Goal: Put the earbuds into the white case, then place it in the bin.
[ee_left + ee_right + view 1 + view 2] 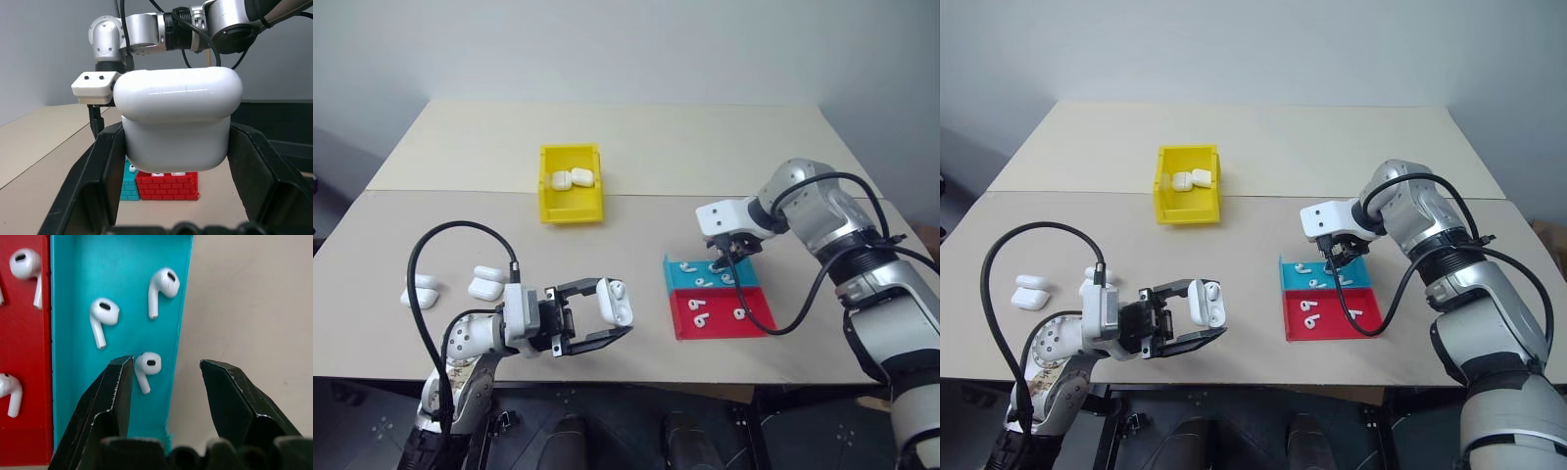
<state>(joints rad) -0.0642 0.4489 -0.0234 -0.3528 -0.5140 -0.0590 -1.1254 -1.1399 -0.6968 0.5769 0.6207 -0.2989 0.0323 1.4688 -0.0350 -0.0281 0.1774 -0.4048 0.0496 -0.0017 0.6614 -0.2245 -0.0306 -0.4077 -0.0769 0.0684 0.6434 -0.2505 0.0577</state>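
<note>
Earbuds (147,367) lying in blue tray (73,293), centre-right of head view, nearest one just inside right gripper (166,377) pointing down with parted fingers, stem slanting along gap; white case (615,302) clamped in left gripper (597,315), lower centre.

silver arms, black cables, black fingers

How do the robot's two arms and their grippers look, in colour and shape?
Both arms are silver metal with rounded joints, and loose black cables loop along them. Each wrist carries a white boxy block. The left gripper and the right gripper each have two black, wedge-shaped fingers.
</note>
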